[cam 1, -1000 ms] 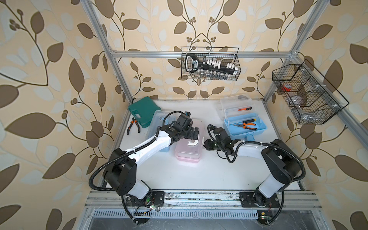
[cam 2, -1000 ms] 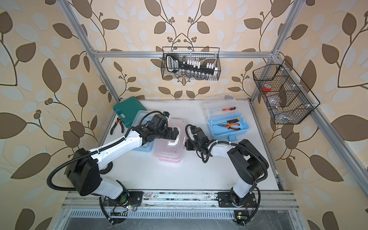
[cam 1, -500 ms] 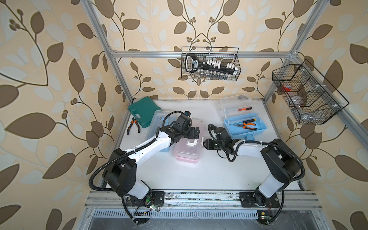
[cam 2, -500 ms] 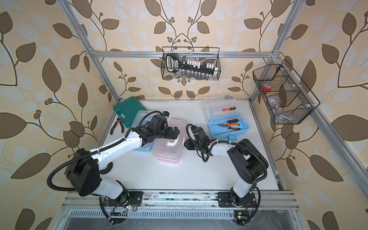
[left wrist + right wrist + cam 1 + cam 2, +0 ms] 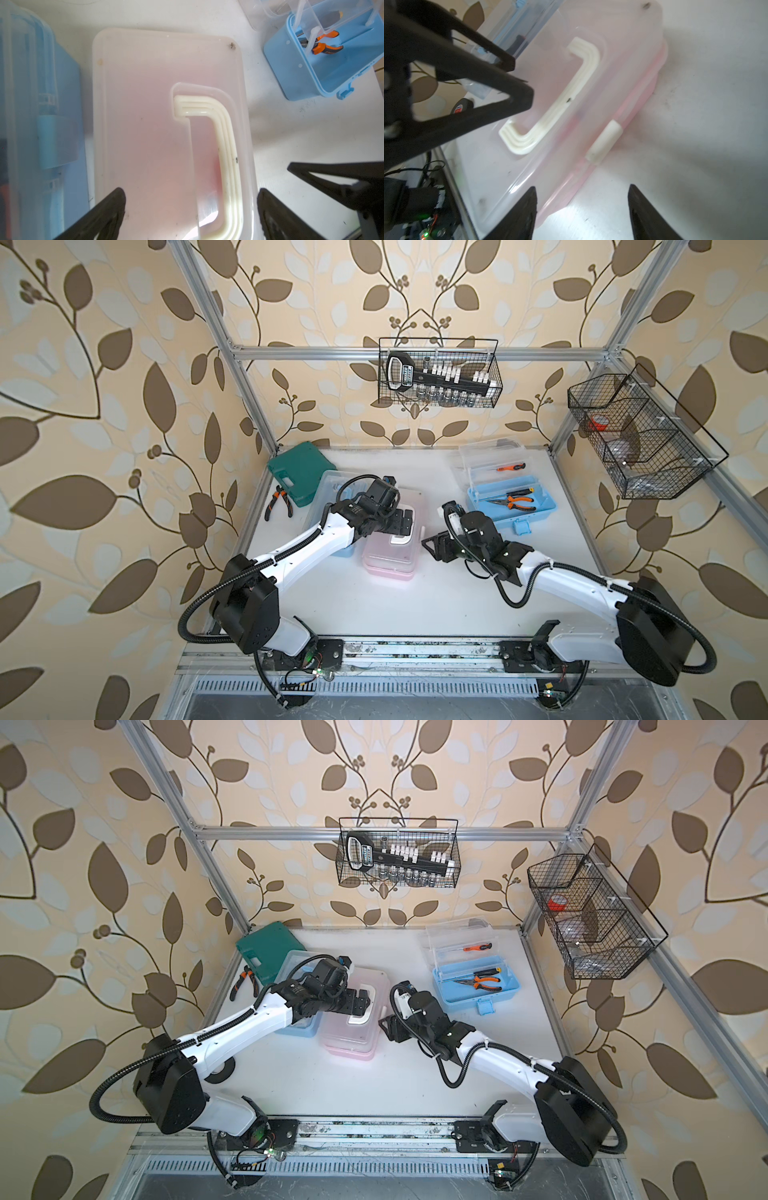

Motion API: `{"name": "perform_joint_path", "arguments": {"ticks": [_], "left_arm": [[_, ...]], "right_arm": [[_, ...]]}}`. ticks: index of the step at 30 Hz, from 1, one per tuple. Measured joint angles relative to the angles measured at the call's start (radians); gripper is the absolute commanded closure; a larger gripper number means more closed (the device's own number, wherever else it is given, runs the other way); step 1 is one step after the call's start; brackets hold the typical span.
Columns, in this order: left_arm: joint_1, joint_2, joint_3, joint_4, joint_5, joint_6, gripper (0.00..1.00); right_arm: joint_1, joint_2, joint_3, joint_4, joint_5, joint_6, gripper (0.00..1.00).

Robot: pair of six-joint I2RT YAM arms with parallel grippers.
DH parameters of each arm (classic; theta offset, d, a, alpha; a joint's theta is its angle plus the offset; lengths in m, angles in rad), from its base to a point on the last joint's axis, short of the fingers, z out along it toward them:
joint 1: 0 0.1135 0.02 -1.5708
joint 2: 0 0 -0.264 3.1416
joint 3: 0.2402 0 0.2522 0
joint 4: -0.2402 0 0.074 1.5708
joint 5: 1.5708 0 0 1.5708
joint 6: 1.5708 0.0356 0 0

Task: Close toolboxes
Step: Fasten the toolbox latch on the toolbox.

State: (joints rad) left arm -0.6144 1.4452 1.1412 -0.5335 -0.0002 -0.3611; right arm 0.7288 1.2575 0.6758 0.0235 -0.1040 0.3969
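Three toolboxes and a green case stand on the white table [image 5: 415,605].

Pink box [image 5: 388,560], centre: lid down, white handle [image 5: 226,145] folded flat, long axis running near to far. Its white latch [image 5: 604,142] sits on the right long side and appears to lie against the seam. Whether it has snapped home cannot be told.

Left blue box [image 5: 330,489]: just beside the pink box on its left, lid down, largely hidden under the left arm.

Right blue box [image 5: 540,516], far right: the only one plainly open. Its clear lid [image 5: 486,456] is tipped back toward the far wall, and pliers [image 5: 513,502] lie in the base. The long axis runs roughly left to right, and a blue latch [image 5: 521,526] hangs on the near side.

Left gripper [image 5: 405,521]: above the pink lid, jaws spread wide, empty. Contact with the lid cannot be judged.

Right gripper [image 5: 432,549]: just right of the pink box, pointing left at the latch side, jaws parted, holding nothing.

Key relation: the open box lies to the far right of the right gripper, behind its present heading. The right arm is clearly the nearer. The left arm would have to reach across the pink box. The lid seems hinged along the far long edge, so closing it probably calls for a push from far toward near and downward.
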Motion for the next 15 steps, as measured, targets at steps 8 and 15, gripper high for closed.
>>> {"name": "perform_joint_path", "arguments": {"ticks": [8,15], "left_arm": [[0.000,-0.109,0.006,-0.140,-0.028,0.002,0.01],[0.000,-0.251,0.006,-0.182,-0.084,0.001,0.01]], "right_arm": [[0.187,-0.080,-0.037,-0.058,0.072,-0.050,0.10],[0.218,0.057,-0.033,-0.052,0.181,-0.015,0.08]]}}
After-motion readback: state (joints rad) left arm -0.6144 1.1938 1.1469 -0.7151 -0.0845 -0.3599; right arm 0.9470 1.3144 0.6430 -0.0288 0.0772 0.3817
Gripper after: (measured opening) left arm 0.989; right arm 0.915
